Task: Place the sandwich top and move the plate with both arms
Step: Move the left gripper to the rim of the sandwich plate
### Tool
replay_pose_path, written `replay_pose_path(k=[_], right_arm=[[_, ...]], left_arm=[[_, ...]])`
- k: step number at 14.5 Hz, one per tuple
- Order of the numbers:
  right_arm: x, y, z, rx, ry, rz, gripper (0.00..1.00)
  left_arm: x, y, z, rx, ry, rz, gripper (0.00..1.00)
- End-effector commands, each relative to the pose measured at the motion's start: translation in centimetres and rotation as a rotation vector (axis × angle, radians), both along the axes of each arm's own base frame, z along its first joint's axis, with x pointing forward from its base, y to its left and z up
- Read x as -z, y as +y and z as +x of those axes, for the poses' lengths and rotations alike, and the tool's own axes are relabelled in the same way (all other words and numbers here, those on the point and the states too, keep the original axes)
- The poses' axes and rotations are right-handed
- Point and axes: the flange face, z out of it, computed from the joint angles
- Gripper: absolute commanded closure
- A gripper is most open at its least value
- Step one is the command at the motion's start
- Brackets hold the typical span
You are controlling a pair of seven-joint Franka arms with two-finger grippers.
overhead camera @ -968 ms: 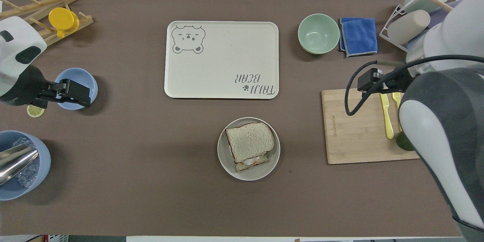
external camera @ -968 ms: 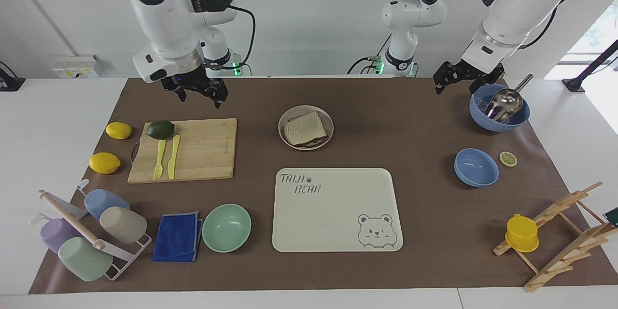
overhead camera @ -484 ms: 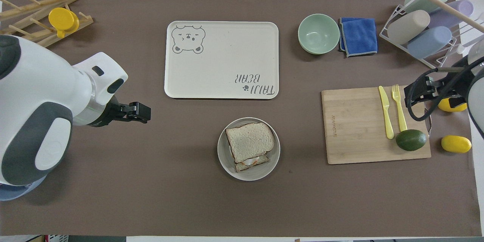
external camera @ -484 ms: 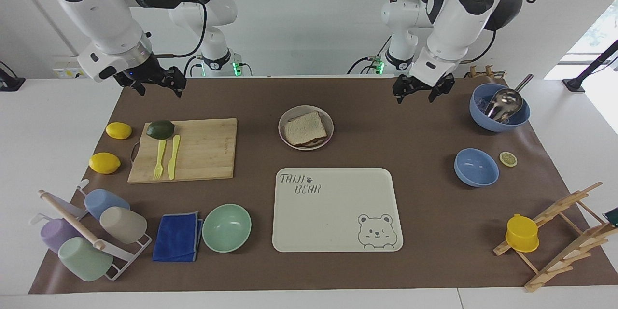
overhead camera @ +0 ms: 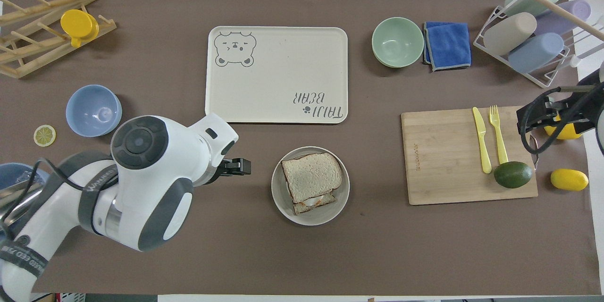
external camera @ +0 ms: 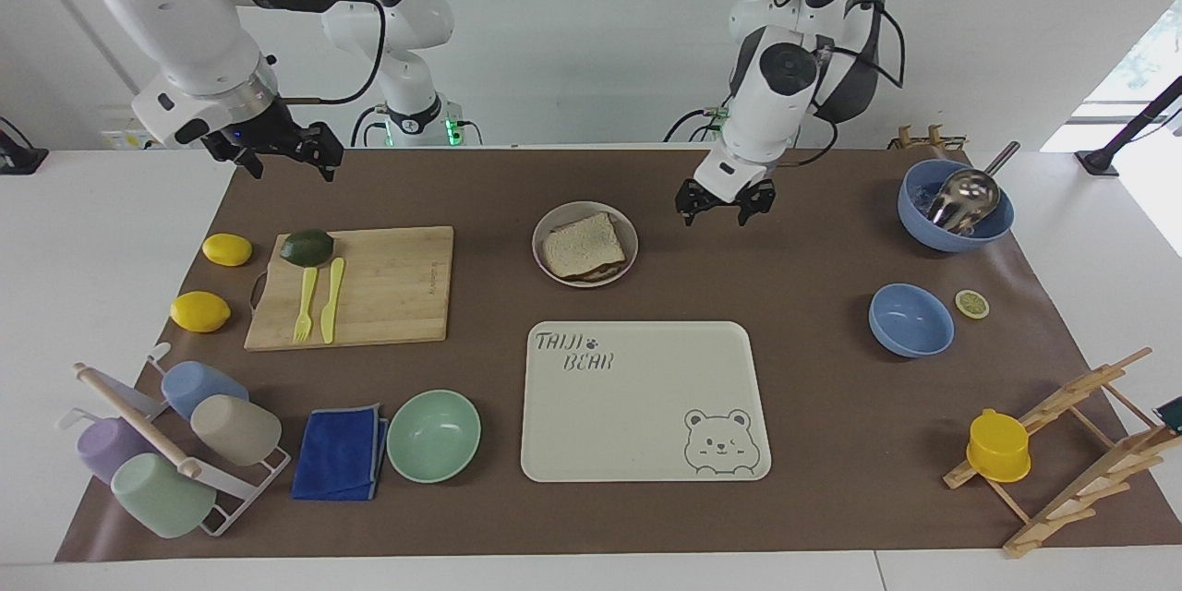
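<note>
**Left arm is swinging in toward the sandwich plate**

Since the earlier frame, the left arm is moving toward the middle of the table, while the right arm is pulling back to the corner.

Facing view: the left gripper point(external camera: 724, 203) is hanging just right of the picture's centre, over bare brown mat beside the plate point(external camera: 624, 236). Its fingers are spread apart and holding nothing. The right gripper point(external camera: 284, 153) is hanging in the upper left of the picture, over the mat's edge above the cutting board point(external camera: 388, 286). Its fingers are spread too, with nothing in them. The plate is sitting in the middle, just above the bear tray point(external camera: 637, 406). The sandwich top point(external camera: 582, 245) is lying on the plate, on top of another slice.

Overhead view: the left gripper point(overhead camera: 236, 168) is poking out from its big white arm at centre left, beside the plate point(overhead camera: 283, 198) and not touching it. The sandwich top point(overhead camera: 311, 177) is covering most of the plate, a bit crooked over the slice below. The right gripper point(overhead camera: 542, 115) is showing at the right edge, near the yellow fork point(overhead camera: 498, 132).
</note>
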Motion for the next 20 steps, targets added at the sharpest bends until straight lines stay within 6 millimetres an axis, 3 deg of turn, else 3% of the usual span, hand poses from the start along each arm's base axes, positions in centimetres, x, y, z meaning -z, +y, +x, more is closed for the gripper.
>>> replay_pose_path(k=[1,4,7,10,16,20], right_arm=[[-0.1,-1.1,-1.0,-0.009,-0.007,0.032,0.0],[0.2,-1.6,-2.0,-0.003,-0.001,0.035,0.0],[-0.2,-3.8,0.2,0.021,-0.052,0.02,0.0],[-0.2,-4.7,-0.1,0.035,-0.037,0.021,0.0],[-0.4,-5.3,-0.2,0.061,-0.05,0.076,0.0],[-0.3,-4.6,-0.4,0.047,-0.033,0.069,0.0]], left_arm=[[3.4,-1.0,-0.6,-0.035,0.01,-0.049,0.0],[5.7,-3.4,-1.9,0.002,-0.003,-0.084,0.02],[7.3,-3.9,-2.6,-0.024,0.011,-0.115,0.2],[7.9,-4.6,-3.2,-0.032,0.034,-0.127,0.37],[8.7,-5.5,-3.6,-0.047,0.051,-0.159,0.42],[9.5,-6.3,-4.0,-0.041,0.044,-0.165,0.68]])
